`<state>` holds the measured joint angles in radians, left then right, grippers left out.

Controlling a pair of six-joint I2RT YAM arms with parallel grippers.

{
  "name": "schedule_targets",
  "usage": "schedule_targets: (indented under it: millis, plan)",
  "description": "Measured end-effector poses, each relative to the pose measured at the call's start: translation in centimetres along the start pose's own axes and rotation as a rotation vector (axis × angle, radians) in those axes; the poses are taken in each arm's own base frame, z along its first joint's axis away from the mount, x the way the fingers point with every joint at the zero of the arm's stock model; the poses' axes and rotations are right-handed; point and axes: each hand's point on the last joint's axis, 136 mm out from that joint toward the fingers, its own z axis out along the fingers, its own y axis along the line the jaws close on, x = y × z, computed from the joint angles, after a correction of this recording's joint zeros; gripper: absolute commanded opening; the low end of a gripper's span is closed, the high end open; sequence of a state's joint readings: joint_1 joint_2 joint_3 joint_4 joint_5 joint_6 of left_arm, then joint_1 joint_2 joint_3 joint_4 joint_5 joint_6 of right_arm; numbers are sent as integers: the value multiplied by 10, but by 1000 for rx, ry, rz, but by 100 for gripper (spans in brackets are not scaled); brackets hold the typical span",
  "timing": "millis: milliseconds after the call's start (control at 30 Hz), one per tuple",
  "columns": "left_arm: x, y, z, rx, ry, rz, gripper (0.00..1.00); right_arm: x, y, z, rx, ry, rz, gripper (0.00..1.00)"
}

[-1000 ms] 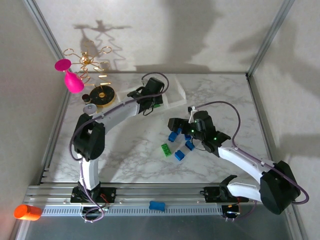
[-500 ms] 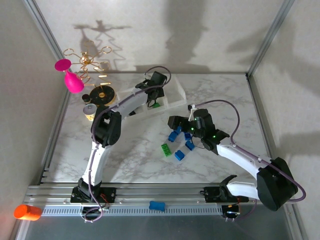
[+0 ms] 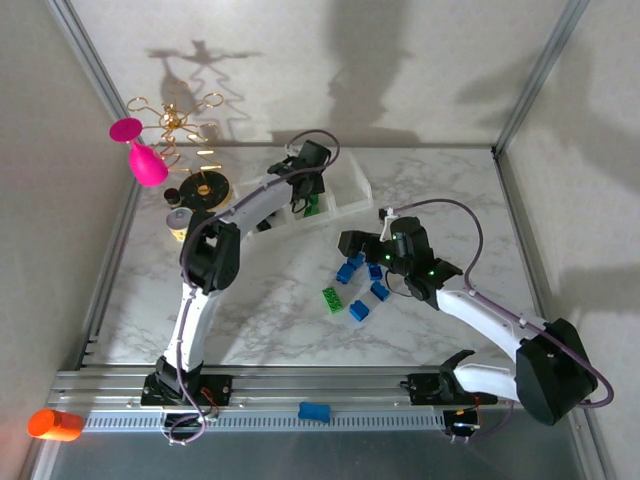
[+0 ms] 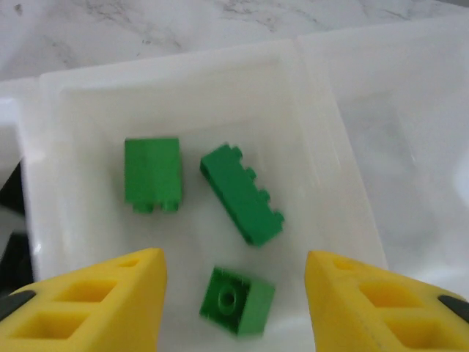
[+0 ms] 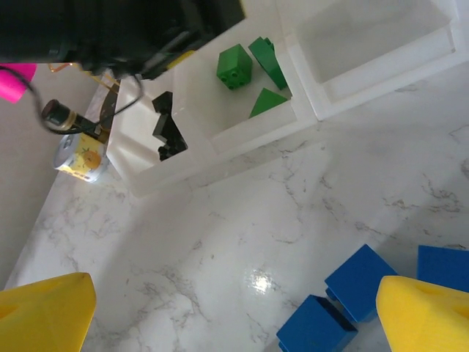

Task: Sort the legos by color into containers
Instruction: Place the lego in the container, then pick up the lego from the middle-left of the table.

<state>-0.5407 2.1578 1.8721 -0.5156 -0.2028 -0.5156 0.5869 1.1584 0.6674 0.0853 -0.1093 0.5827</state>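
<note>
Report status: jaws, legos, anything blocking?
Left gripper jaws open above three green legos in tray's middle compartment. Right gripper jaws open over blue legos on table. Left arm crowds the tray.

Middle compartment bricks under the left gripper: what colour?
Bright green, all three bricks; the left wrist view shows them best.

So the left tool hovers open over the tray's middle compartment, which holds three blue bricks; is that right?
Not quite: the three bricks in the middle compartment are green, not blue, as the left wrist view shows. The left tool does hover open above them.
</note>
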Motion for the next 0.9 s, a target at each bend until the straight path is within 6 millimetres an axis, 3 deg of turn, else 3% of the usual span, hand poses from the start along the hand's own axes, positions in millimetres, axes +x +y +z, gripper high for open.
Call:
schedule_targets:
  millis: [133,267,633,800,900]
  plan:
    - [13,-4,-51,57,-22,18,54,0,2,-13,-3,-5,-16,99]
    - [45,0,-85,108,-12,20,55,13,-4,-23,12,27,-20,99]
    - [193,-2,-117,169,232,34,63,63,-30,-40,70,163,19,99]
    - [228,-25,-135,222,291,28,69,79,-40,-42,95,195,44,99]
    - [252,-35,-137,232,331,42,71,82,-42,-45,96,195,50,99]
